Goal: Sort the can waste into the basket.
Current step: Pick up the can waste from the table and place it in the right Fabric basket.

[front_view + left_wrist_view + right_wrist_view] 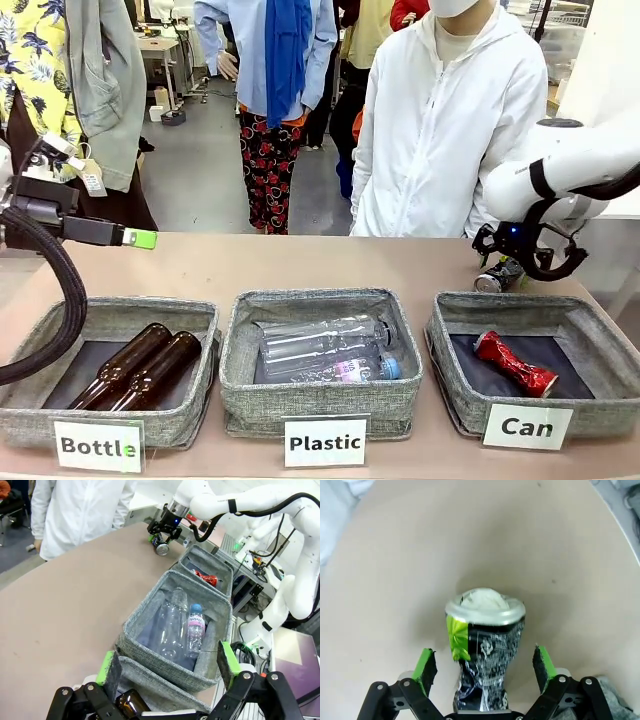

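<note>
A crushed black can (485, 640) with green and white markings lies on the table between the fingers of my right gripper (485, 666). The jaws stand open on either side of it with gaps showing. In the front view that gripper (522, 258) hangs over the same can (499, 276), just behind the grey basket labelled "Can" (458, 395). A shiny red crushed can (515, 363) lies inside this basket. My left gripper (140, 238) is open and empty, raised at the far left. The left wrist view shows the black can (161, 548) and the red can (206, 578) farther off.
The middle basket labelled "Plastic" (320, 400) holds clear bottles, and the left basket labelled "Bottle" (30, 415) holds two brown glass bottles (135, 370). A person in a white jacket (450, 120) stands at the far side of the table. Bare tabletop lies behind the baskets.
</note>
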`<state>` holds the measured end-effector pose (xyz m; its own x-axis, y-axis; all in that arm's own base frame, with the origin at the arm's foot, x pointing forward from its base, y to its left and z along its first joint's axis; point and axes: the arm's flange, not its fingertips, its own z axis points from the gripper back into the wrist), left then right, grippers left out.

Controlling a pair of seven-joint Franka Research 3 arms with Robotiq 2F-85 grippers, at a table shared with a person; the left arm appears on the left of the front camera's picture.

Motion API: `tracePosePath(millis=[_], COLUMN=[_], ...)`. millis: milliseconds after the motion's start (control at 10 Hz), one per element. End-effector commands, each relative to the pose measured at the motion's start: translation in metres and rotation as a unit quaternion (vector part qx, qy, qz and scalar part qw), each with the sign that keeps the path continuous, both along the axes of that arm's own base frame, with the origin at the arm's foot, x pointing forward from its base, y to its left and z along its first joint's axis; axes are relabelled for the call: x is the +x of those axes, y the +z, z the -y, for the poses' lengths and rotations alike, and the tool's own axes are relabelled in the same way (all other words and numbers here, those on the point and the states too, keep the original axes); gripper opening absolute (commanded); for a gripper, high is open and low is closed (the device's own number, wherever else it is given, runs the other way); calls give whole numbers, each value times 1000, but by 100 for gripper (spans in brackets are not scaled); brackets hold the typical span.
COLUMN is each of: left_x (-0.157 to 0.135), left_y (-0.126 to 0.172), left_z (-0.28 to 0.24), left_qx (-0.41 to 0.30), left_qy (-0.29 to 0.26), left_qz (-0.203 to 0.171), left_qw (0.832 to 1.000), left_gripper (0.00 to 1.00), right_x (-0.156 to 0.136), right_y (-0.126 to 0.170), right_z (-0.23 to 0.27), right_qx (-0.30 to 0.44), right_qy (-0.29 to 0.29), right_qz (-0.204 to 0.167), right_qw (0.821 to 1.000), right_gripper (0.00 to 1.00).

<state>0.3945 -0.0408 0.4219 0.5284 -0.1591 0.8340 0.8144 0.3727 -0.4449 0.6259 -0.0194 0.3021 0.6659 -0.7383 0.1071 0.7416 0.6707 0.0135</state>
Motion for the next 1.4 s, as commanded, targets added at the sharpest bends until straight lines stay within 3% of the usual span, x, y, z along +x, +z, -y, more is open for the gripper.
tracePosePath(millis=[0, 100, 400, 500, 800, 1000, 1100, 1300], left_x=[-1, -1, -1, -1, -1, -1, -1, -1], left_y=[2, 2, 2, 2, 2, 2, 2, 2], left_z=[-3, -3, -3, -3, -3, -3, -3, -3], left_qx=[0, 0, 0, 0, 0, 0, 0, 0], left_qy=[-6, -6, -6, -6, -6, -6, -6, -6], left_qz=[2, 2, 2, 2, 2, 2, 2, 2], left_qw=[1000, 1000, 1000, 1000, 1000, 1000, 1000, 1000], left_gripper=[100, 100, 100, 100, 100, 100, 100, 100], right_x=[6, 5, 4, 4, 2, -1, -6, -37], right_y=[7, 7, 3, 3, 1, 4, 15, 78], right_z=[0, 0, -1, 0, 1, 2, 2, 3], right_qx=[-35, -35, -24, -24, -19, -22, -26, 23], right_qy=[5, 10, 23, 23, 24, 30, 45, 173], right_qz=[18, 15, -8, -9, -13, -11, 1, 68], right_qw=[999, 999, 999, 999, 999, 999, 999, 982], right_gripper=[100, 100, 13, 0, 4, 0, 0, 0])
